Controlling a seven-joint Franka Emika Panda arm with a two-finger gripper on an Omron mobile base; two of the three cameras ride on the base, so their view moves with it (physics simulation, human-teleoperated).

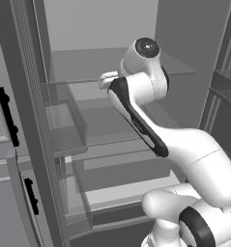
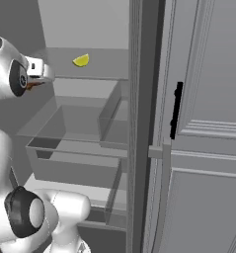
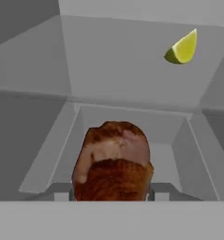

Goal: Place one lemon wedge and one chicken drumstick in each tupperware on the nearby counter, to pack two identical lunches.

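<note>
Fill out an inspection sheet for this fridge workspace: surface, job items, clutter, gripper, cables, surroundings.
Surface: grey fridge shelf, bare apart from one lemon wedge.
Job items: lemon wedge lying on the shelf; chicken drumstick right in front of the hand camera, over the clear drawers.
Clutter: nothing seen.
Gripper: gripper inside the fridge at shelf height; fingers showing on either side of the drumstick, apparently closed on it.
Cables: nothing seen.
Surroundings: open fridge door with a grey handle.
</note>
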